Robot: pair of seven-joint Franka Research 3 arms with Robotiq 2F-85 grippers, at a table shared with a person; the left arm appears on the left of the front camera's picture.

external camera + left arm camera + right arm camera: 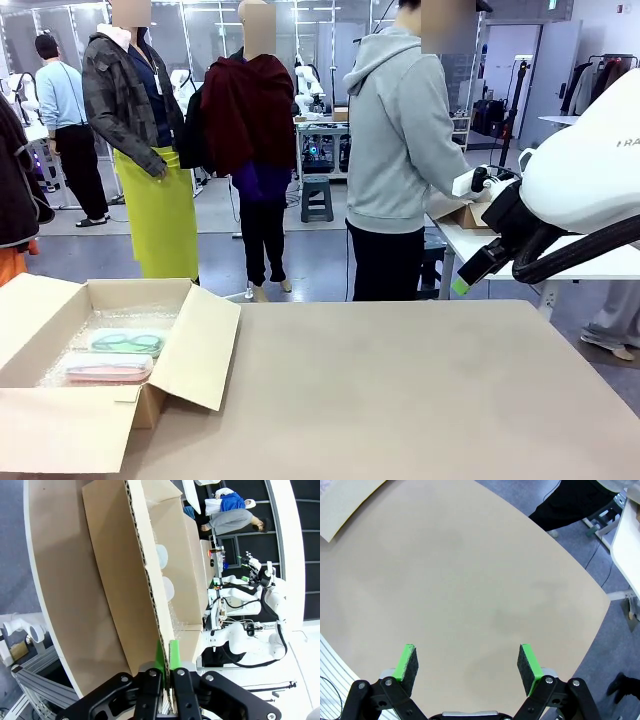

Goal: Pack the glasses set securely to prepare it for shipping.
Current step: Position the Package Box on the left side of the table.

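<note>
Where the open brown cardboard box [60,410] sits near left, we count two flat cases on bubble wrap: mint-green case [127,343] farther, pale pink case [108,369] nearer. Left gripper [165,672] is clamped on the box's flap edge [150,585]. Right gripper [468,662] spreads wide, empty, above the beige table [470,580].

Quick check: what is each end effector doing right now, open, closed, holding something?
Left end effector: closed on a cardboard box flap.
Right end effector: open, holding nothing, above the table.
</note>
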